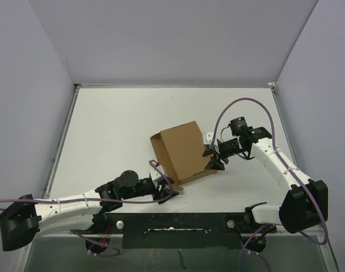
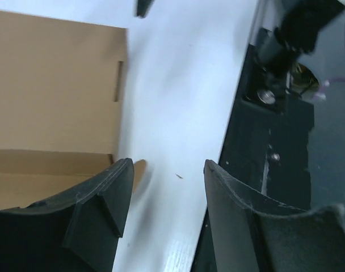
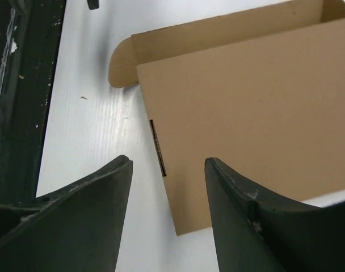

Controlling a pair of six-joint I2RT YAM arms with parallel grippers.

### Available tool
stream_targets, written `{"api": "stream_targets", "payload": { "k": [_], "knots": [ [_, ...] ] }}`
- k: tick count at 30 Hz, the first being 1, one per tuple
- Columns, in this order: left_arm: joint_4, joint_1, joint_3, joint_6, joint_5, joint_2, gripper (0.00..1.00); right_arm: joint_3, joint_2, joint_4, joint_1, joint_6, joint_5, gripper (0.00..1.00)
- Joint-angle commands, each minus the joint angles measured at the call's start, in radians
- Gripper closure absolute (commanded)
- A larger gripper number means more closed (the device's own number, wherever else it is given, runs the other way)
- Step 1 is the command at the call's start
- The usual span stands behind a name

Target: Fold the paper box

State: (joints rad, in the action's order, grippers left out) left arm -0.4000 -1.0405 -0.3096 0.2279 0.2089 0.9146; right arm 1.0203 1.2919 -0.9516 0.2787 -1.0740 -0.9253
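Observation:
The paper box [image 1: 184, 152] is brown cardboard, partly folded, with its lid panel lying over the tray in the middle of the white table [image 1: 116, 130]. My left gripper [image 1: 170, 190] sits at the box's near corner. In the left wrist view it [image 2: 167, 170] is open over bare table, with the paper box [image 2: 53, 90] just left of its left finger [image 2: 101, 207]. My right gripper [image 1: 213, 158] is at the box's right edge. It [image 3: 168, 165] is open and holds nothing, and the corner of the paper box [image 3: 246, 113] lies just beyond its tips.
A black mounting plate [image 1: 161, 222] runs along the near table edge and also shows in the left wrist view as the black mounting plate [image 2: 274, 130]. Grey walls [image 1: 42, 73] enclose the table on three sides. A purple cable [image 1: 240, 105] loops above the right arm.

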Motion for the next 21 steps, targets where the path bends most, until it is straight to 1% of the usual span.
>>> {"api": "stream_targets", "payload": {
  "k": [1,4,7,9,14,17,19,21],
  "knots": [
    [-0.275,-0.152,0.063,-0.246,-0.126,0.009,0.48,-0.053,-0.044,-0.015,0.052,-0.218,-0.085,0.44],
    [-0.361,-0.221,0.105,-0.330,-0.202,0.073,0.47,-0.108,-0.055,0.021,0.059,-0.261,-0.107,0.41],
    [-0.375,-0.280,0.098,-0.411,-0.276,0.153,0.45,-0.172,-0.064,0.084,0.058,-0.269,-0.120,0.40],
    [-0.383,-0.285,0.087,-0.446,-0.305,0.209,0.45,-0.189,-0.060,0.097,0.059,-0.283,-0.119,0.39],
    [-0.474,-0.284,0.098,-0.474,-0.369,0.294,0.45,-0.207,-0.058,0.128,0.060,-0.280,-0.108,0.40],
    [-0.446,-0.262,0.078,-0.458,-0.352,0.314,0.47,-0.208,-0.051,0.141,0.066,-0.278,-0.094,0.41],
    [-0.399,-0.220,0.060,-0.427,-0.287,0.328,0.48,-0.204,-0.047,0.147,0.073,-0.271,-0.088,0.41],
    [-0.389,-0.180,0.055,-0.406,-0.226,0.338,0.49,-0.201,-0.043,0.155,0.075,-0.254,-0.083,0.42]
  ]
}}
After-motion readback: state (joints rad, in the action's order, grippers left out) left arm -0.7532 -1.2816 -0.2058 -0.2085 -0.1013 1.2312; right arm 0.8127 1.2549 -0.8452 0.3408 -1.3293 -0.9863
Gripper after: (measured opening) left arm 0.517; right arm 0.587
